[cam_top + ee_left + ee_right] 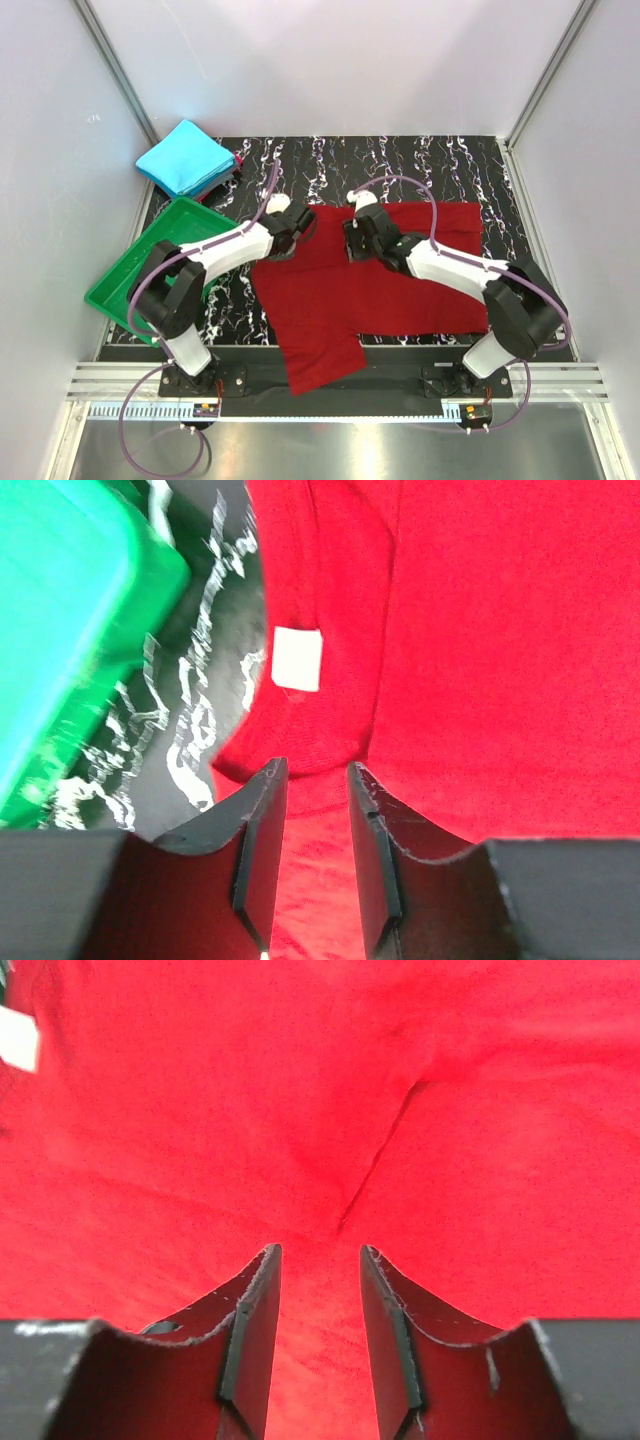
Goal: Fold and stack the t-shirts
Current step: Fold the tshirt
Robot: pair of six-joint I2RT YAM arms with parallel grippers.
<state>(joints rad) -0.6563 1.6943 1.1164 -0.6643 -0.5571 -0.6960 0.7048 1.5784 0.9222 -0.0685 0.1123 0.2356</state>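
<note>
The dark red t-shirt (400, 290) lies spread open across the middle of the black, white-veined table (420, 165), with one corner reaching past the near edge between the two arm bases. The bright cyan-blue t-shirt (185, 160) sits folded into a flat square at the far left corner, just beyond the green tray (120, 285). Both arms meet over the far edge of the red shirt. The left gripper (314, 775) is at the collar, its jaws partly open above the red cloth. A small white label (297, 658) is sewn inside the neckline just ahead (whatever is printed on it is too blurred to read). The right gripper (320, 1252) is likewise partly open over the red fabric, and a crease runs away from its fingertips.
</note>
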